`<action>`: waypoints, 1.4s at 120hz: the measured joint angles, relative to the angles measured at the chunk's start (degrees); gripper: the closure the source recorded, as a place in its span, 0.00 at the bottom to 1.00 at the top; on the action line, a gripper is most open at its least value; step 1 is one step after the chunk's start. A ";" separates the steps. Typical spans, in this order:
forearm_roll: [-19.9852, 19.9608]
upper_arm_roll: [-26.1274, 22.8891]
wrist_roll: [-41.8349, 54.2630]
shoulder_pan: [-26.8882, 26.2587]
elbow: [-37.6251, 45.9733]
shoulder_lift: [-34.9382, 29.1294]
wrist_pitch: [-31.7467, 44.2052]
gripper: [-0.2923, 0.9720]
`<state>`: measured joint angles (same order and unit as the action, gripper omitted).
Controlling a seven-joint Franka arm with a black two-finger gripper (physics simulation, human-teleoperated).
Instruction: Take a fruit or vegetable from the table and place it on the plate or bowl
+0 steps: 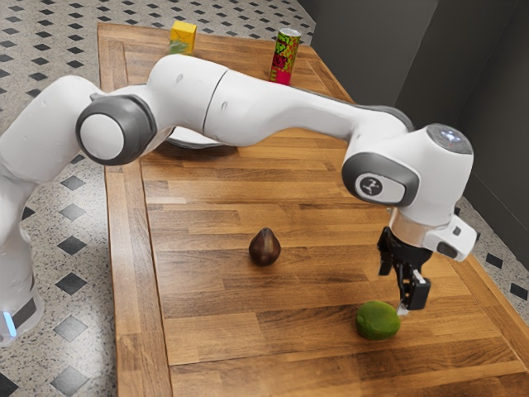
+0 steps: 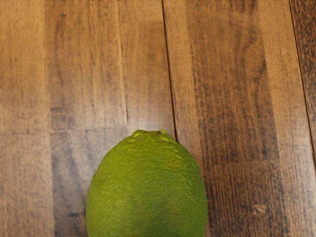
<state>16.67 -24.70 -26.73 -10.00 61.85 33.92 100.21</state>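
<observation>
Though a brown fruit (image 1: 264, 247) sits apart at ten o'clock, the lime (image 1: 378, 320) lies at the gripper's (image 1: 408, 303) seven; jaw spread unclear.

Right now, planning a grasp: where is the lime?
In the exterior view's lower right, the lime lies on the table by the gripper, right of the brown fruit.

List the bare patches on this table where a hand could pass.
Free: the wood between dark fruit and lime; the table strip nearest the exterior camera. Crowded: the far end, with carton, can and plate under the arm.
</observation>
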 joint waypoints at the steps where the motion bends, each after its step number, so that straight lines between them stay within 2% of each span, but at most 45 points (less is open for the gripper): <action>1: 0.24 0.00 -0.01 0.00 -0.01 0.01 -0.11 0.23; 15: 2.36 0.94 -0.10 -0.01 -0.04 0.06 -1.71 0.23; 32: 3.06 1.17 -0.11 -0.01 -0.04 0.67 -3.20 0.23; 96: -2.28 1.24 -0.07 0.07 0.24 2.21 -4.40 0.23; 168: -3.30 1.32 -0.04 0.50 0.05 4.37 0.09 0.23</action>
<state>13.37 -23.38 -26.76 -9.50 61.90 38.29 100.30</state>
